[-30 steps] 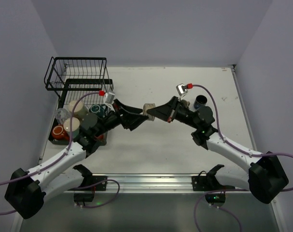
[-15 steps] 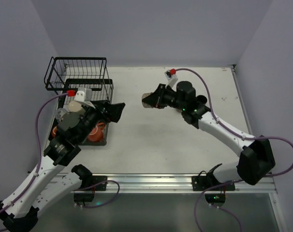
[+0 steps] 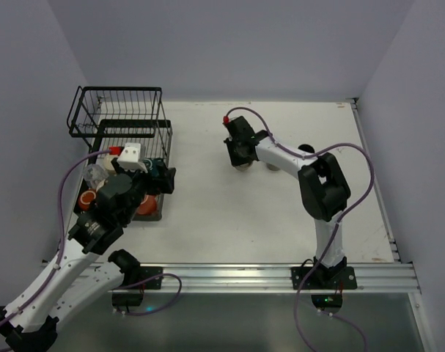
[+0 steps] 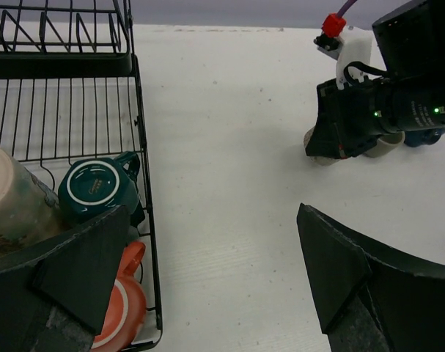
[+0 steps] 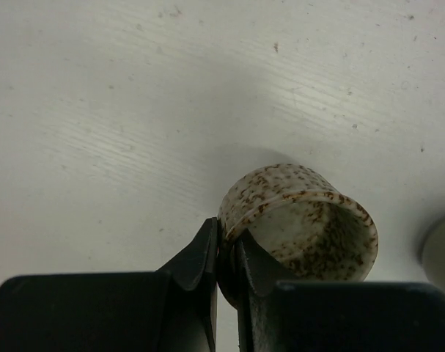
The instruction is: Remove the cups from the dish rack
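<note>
The black wire dish rack (image 3: 119, 110) stands at the far left and also shows in the left wrist view (image 4: 61, 110). Its lower tray holds a dark teal cup (image 4: 97, 187), an orange-red cup (image 4: 119, 308), a beige cup (image 4: 9, 198) and a clear glass (image 3: 95, 174). My left gripper (image 3: 160, 178) is open and empty beside the tray's right edge (image 4: 211, 220). My right gripper (image 3: 240, 154) is shut on the wall of a speckled cream cup (image 5: 303, 213), one finger inside and one outside. The cup is low over or on the table.
Right of the speckled cup, a cream cup (image 4: 387, 145) and a dark blue cup (image 4: 427, 136) stand on the table. The edge of another cup (image 5: 442, 249) shows at the right of the right wrist view. The rack's raised basket (image 3: 116, 99) is at the back.
My right arm lowered the speckled cup towards the middle of the table. My left arm drew back from the centre to the rack's right edge, open.
</note>
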`<state>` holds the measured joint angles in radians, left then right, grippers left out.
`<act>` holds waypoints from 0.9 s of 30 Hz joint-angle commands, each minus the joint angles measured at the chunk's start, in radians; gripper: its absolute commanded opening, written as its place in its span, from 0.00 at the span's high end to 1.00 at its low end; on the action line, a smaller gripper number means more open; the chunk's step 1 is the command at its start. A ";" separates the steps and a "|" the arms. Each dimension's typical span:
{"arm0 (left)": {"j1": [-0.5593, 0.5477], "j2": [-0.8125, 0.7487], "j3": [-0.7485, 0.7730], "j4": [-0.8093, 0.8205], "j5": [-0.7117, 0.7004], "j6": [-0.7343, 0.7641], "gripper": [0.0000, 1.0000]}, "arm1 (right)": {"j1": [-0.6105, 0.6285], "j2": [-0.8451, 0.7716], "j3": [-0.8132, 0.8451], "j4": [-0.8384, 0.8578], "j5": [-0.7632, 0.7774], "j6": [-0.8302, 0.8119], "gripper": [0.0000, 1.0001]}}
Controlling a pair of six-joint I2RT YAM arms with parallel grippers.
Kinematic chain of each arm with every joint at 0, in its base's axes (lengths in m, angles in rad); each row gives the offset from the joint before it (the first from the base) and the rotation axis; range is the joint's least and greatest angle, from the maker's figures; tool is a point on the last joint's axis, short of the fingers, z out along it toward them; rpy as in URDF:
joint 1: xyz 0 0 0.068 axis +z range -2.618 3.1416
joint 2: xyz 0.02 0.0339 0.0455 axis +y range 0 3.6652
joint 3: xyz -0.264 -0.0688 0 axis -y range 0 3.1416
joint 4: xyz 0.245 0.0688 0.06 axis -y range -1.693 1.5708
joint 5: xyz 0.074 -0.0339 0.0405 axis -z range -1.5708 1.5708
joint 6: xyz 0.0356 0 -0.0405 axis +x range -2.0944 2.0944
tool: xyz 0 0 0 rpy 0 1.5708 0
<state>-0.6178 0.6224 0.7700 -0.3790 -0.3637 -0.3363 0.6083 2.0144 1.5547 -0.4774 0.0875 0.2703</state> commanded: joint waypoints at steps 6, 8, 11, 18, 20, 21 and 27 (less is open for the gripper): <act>0.009 0.007 -0.015 0.006 0.052 0.054 0.00 | -0.041 0.058 0.077 -0.038 0.086 -0.112 1.00; 0.021 0.010 -0.017 0.005 0.057 0.056 0.00 | -0.041 0.076 0.096 -0.036 0.092 -0.118 1.00; 0.042 0.020 -0.020 0.002 0.080 0.057 0.00 | -0.041 0.116 0.123 -0.036 0.116 -0.125 1.00; 0.075 0.077 -0.017 -0.018 0.063 0.049 0.00 | -0.042 0.127 0.125 -0.038 0.126 -0.114 0.79; 0.088 0.089 -0.014 -0.021 0.059 0.042 0.00 | -0.041 0.101 0.117 -0.036 0.121 -0.106 0.63; 0.093 0.100 -0.014 -0.023 0.049 0.039 0.00 | -0.041 0.090 0.116 -0.038 0.117 -0.102 0.59; 0.102 0.126 0.003 -0.075 -0.053 -0.029 0.00 | -0.041 -0.031 0.073 -0.040 0.038 -0.060 0.24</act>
<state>-0.5236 0.7467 0.7544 -0.4129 -0.3443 -0.3241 0.5674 2.1239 1.6356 -0.5152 0.1734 0.1909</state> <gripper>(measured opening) 0.997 0.713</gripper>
